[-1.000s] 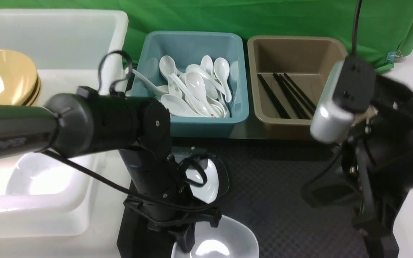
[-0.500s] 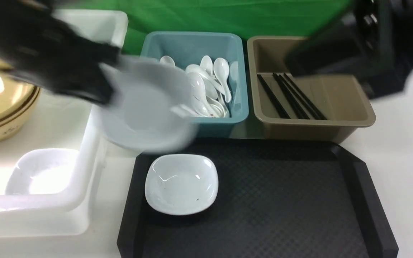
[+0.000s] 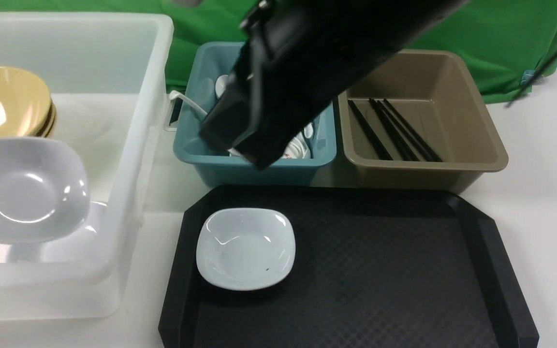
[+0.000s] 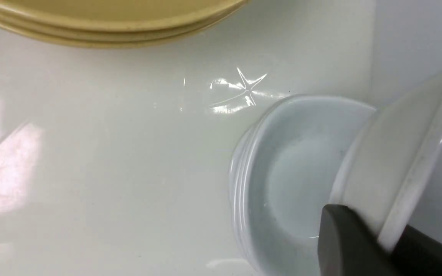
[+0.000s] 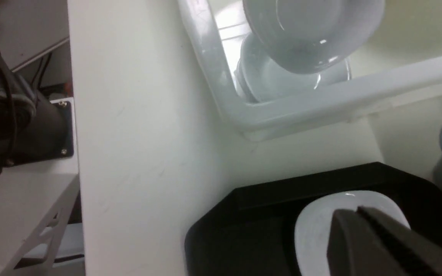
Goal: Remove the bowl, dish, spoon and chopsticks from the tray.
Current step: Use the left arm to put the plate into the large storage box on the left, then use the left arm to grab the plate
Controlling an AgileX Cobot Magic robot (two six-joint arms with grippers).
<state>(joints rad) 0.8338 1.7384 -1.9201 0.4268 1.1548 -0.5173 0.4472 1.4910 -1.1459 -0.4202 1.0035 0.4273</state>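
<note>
— What's everything sitting on?
— A white table (image 3: pixel 544 159), bare along the frame's right edge.
— And directly on it?
— A black tray (image 3: pixel 380 270) at lower centre, a translucent white tub (image 3: pixel 65 299) at left just beside it, and a teal tub (image 3: pixel 254 170) and a brown tub (image 3: pixel 404 173) side by side at upper centre.

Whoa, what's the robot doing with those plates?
It is clearing a black tray. The left pincer holds a white dish, tilted, over the big white tub, above a stack of dishes like it. On the tray sits one more white dish. The right pincer is shut with nothing in it.
</note>
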